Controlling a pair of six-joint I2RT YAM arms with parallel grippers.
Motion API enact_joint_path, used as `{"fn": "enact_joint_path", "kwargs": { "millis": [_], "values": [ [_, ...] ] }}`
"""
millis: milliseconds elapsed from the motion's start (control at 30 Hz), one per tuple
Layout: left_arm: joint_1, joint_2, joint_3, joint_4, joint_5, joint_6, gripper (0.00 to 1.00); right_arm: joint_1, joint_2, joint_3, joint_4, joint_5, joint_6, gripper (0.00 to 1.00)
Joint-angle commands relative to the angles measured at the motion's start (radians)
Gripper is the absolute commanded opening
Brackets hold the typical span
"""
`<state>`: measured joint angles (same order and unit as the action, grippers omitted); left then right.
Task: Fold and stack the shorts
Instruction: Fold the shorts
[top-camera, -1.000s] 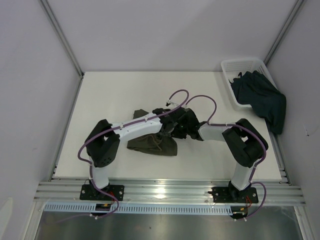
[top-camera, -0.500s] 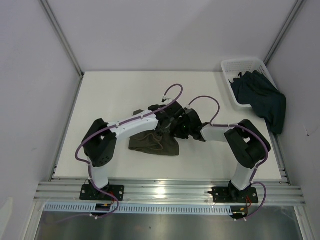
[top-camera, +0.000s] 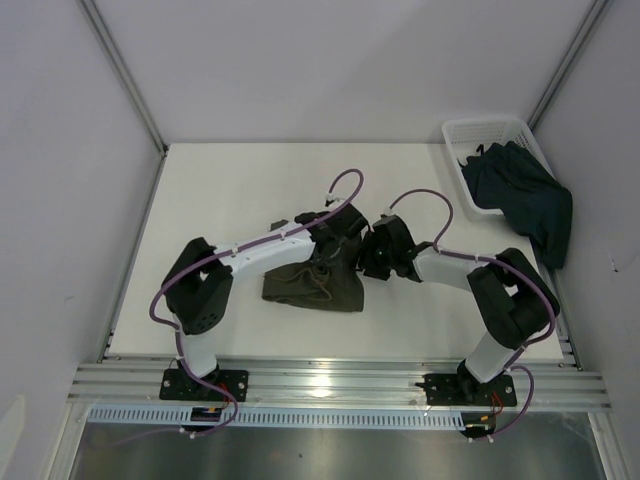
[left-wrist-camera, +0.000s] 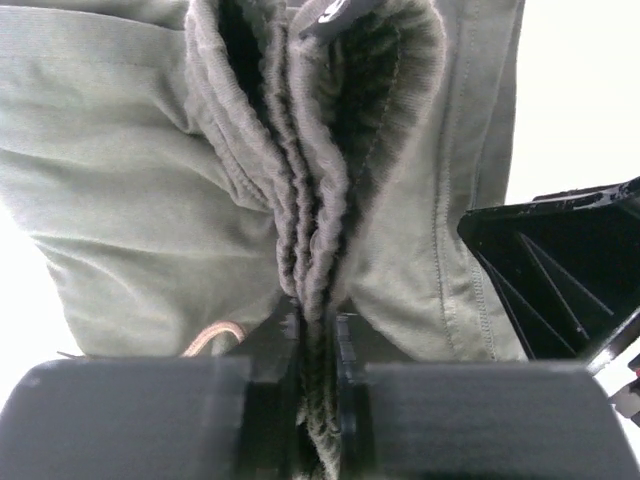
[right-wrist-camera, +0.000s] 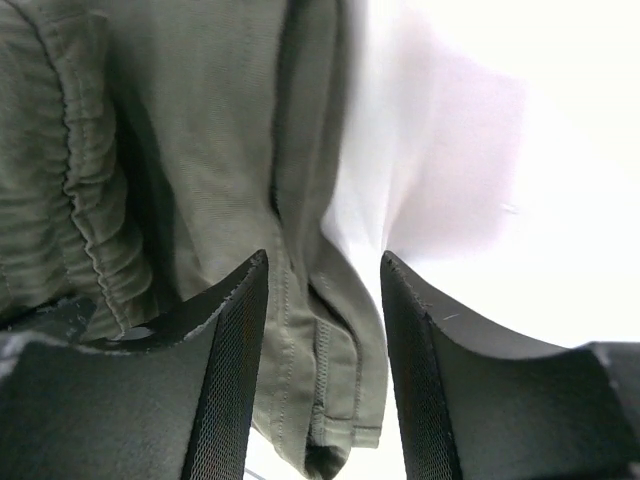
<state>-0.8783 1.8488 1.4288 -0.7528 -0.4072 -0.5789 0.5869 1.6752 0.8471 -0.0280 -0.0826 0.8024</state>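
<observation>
The olive-green shorts (top-camera: 300, 290) lie bunched and partly folded on the white table, in front of both arms. My left gripper (top-camera: 335, 235) is shut on the shorts' gathered waistband (left-wrist-camera: 318, 250) at their far right corner. Just to its right, my right gripper (top-camera: 372, 252) stands open. In the right wrist view a hemmed edge of the olive shorts (right-wrist-camera: 330, 380) hangs loose between the spread fingers (right-wrist-camera: 225, 370), touching neither. The dark navy-teal shorts (top-camera: 520, 195) hang out of the white basket (top-camera: 480, 130) at the back right.
The table (top-camera: 230, 190) has a metal rail along its near edge and white walls close on both sides. The basket sits in the far right corner, with the navy cloth spilling over its right rim towards the table edge.
My right gripper has opened, let go of the olive shorts and drawn slightly right. The left gripper stays shut on the cloth and has shifted a little away from the bases.
</observation>
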Motion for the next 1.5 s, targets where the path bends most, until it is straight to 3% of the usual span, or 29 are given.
{"fn": "enact_joint_path", "kwargs": {
  "millis": [0, 67, 133, 167, 367, 467, 633, 800, 933, 1200, 1333, 1467],
  "values": [
    [0.005, -0.071, -0.014, 0.085, 0.069, -0.026, 0.21, -0.015, -0.061, -0.013, -0.084, 0.049, -0.031, 0.51],
    [0.006, -0.106, -0.030, 0.122, 0.093, -0.021, 0.51, -0.030, -0.086, -0.023, -0.099, 0.061, -0.035, 0.51],
    [0.006, -0.166, -0.067, 0.148, 0.117, -0.022, 0.93, -0.053, -0.103, -0.037, -0.099, 0.063, -0.037, 0.51],
    [0.007, -0.192, -0.089, 0.165, 0.131, -0.019, 0.99, -0.062, -0.112, -0.052, -0.098, 0.058, -0.035, 0.51],
    [0.059, -0.379, -0.177, 0.277, 0.344, 0.008, 0.99, -0.105, -0.199, -0.094, -0.108, 0.053, -0.045, 0.49],
    [0.145, -0.421, -0.208, 0.285, 0.413, 0.030, 0.99, -0.098, -0.264, -0.100, -0.121, 0.041, -0.048, 0.47],
    [0.304, -0.439, -0.254, 0.254, 0.449, 0.082, 0.99, -0.012, -0.318, -0.040, -0.151, -0.002, -0.048, 0.45],
    [0.407, -0.439, -0.330, 0.311, 0.519, 0.093, 0.99, 0.070, -0.298, 0.047, -0.090, -0.094, -0.029, 0.36],
    [0.421, -0.413, -0.327, 0.329, 0.542, 0.128, 0.99, 0.103, -0.221, 0.087, 0.019, -0.221, -0.025, 0.23],
    [0.423, -0.369, -0.309, 0.346, 0.539, 0.133, 0.99, 0.110, -0.011, 0.072, 0.307, -0.405, 0.038, 0.14],
    [0.423, -0.333, -0.314, 0.383, 0.554, 0.134, 0.99, 0.084, 0.081, 0.018, 0.303, -0.369, 0.067, 0.08],
    [0.423, -0.239, -0.301, 0.443, 0.620, 0.142, 0.99, 0.054, 0.067, -0.111, 0.327, -0.322, 0.067, 0.06]
  ]
}}
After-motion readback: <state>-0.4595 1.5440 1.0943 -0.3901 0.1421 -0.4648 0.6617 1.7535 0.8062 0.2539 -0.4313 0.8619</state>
